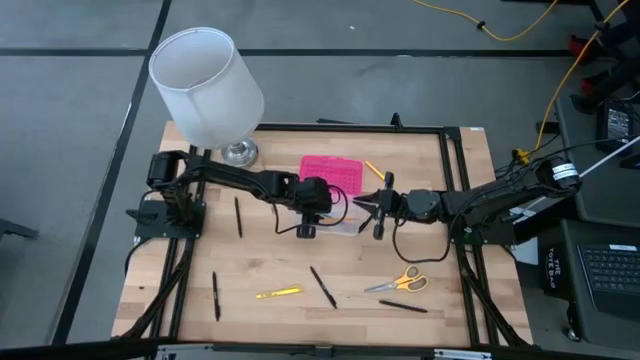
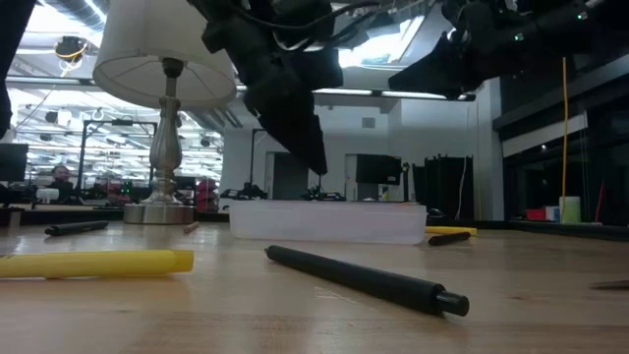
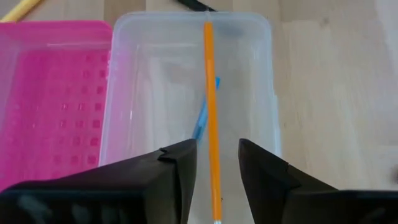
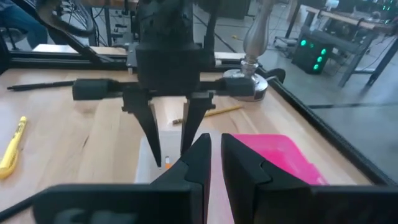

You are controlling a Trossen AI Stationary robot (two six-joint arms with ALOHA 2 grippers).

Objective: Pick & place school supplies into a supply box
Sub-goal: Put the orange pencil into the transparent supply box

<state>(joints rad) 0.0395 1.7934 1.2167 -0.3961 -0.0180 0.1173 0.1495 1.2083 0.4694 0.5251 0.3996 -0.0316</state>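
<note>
**Left pincer over the clear box base, orange pencil between its fingers**

Left pincer (image 3: 217,180) hung above the clear base (image 3: 189,93) of the supply box, fingers parted, with an orange pencil (image 3: 211,112) running lengthwise between them; whether the fingers touched the pencil could not be told. A blue pen (image 3: 200,121) lay inside the base beside the pencil. The pink lid (image 3: 53,99) lay open, joined along one long side of the base.

Right pincer (image 4: 214,165) faced the left one from the other side of the box, fingers nearly together and holding nothing visible.

Seen from above, the box sat near the middle of the table (image 1: 260,265), the pink lid (image 1: 331,172) toward the far edge, and both arms reached inward, meeting over it. A white lamp (image 1: 205,85) stood at the far left corner. A loose yellow pencil (image 1: 374,169) lay just to the right of the lid. The near half of the table carried a yellow marker (image 1: 277,293), a black pen (image 1: 322,286), yellow-handled scissors (image 1: 397,282), and further black pens (image 1: 215,295) and (image 1: 403,306), all well apart. Another black pen (image 1: 238,216) lay near the left arm's base.
</note>
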